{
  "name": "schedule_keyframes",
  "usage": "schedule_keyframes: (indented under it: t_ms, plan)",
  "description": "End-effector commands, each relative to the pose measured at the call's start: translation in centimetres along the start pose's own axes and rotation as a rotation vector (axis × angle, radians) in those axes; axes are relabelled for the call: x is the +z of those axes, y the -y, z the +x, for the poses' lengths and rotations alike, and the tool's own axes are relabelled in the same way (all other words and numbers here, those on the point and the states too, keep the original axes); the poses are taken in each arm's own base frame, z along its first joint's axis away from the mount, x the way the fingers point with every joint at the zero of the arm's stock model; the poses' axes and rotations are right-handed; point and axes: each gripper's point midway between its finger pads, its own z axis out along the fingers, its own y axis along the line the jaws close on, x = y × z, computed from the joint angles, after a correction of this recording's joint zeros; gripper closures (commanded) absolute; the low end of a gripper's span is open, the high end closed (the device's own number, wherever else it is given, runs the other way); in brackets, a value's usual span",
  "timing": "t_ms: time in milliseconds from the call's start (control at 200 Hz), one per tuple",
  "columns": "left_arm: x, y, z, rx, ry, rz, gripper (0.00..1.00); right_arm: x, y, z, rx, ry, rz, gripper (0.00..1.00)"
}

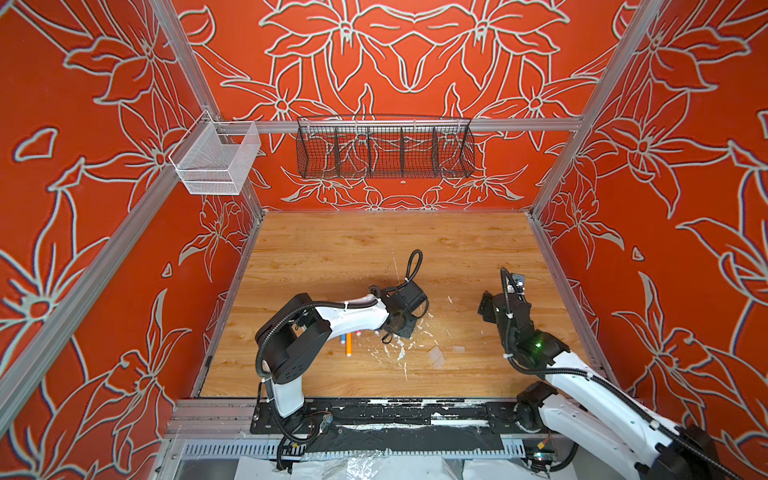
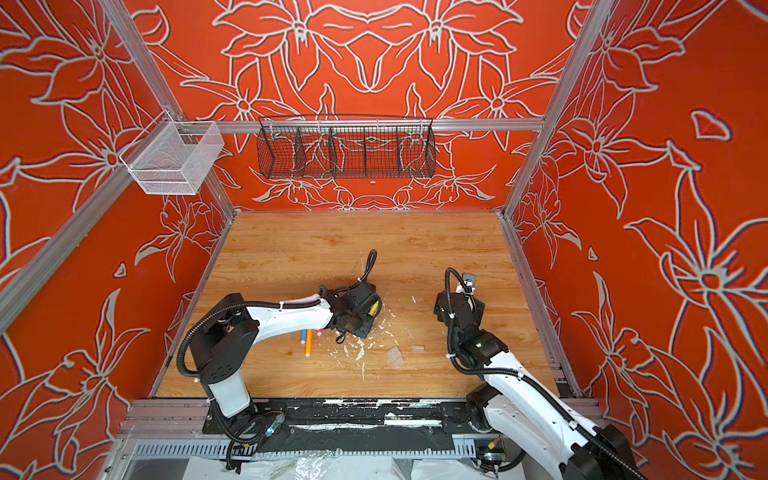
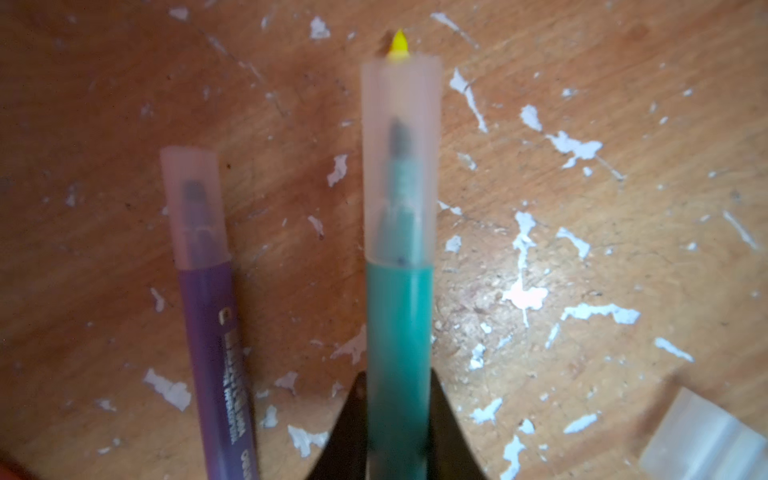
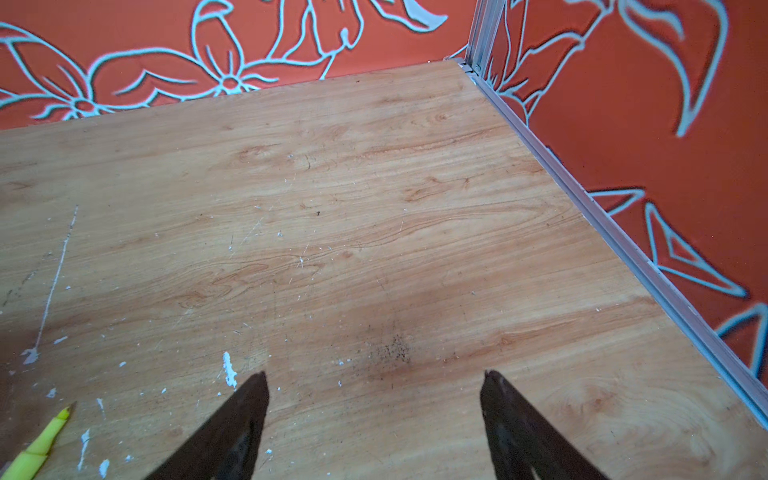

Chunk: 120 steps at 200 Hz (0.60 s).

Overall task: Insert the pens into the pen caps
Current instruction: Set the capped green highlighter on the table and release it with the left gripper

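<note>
My left gripper (image 3: 399, 376) has its jaws close against both sides of a green pen (image 3: 399, 316), whose tip sits inside a clear pen cap (image 3: 400, 162). Beside it lies a purple pen (image 3: 216, 365), also wearing a cap (image 3: 195, 208). A yellow pen tip (image 3: 399, 43) pokes out beyond the green pen's cap, and the yellow pen (image 4: 41, 444) also shows in the right wrist view. Blue (image 1: 343, 338), orange (image 1: 348, 345) and pink (image 1: 358, 333) pens lie under the left arm. Loose caps (image 1: 436, 355) (image 1: 458, 348) lie between the arms. My right gripper (image 4: 374, 376) hangs open over bare wood.
Another loose clear cap (image 3: 706, 440) lies close to the left gripper. White paint flecks (image 1: 401, 351) dot the wooden table (image 1: 374, 249). A black wire basket (image 1: 384, 149) hangs on the rear rail and a white mesh basket (image 1: 216, 158) on the left rail. Red patterned walls enclose the table.
</note>
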Motion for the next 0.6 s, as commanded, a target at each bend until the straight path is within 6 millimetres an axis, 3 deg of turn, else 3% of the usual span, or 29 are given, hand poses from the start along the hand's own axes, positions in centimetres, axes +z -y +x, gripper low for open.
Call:
schedule_keyframes:
  t_ms: [0,335,485,595]
  plan:
    - [-0.4,0.4,0.0,0.022,-0.017,0.019,0.68,0.1,0.1,0.4,-0.008,-0.003,-0.003,0.18]
    - [-0.7,0.4,-0.6,0.019,-0.002,0.012,0.58,0.2,0.0,0.4,-0.008,-0.004,-0.007,0.18]
    - [-3.3,-0.3,-1.4,0.010,0.070,0.004,0.50,0.1,0.1,0.6,-0.008,-0.010,-0.008,0.18]
    - [-5.5,-1.0,-1.7,-0.009,0.135,0.018,0.50,0.1,0.1,0.5,-0.004,-0.002,-0.009,0.18]
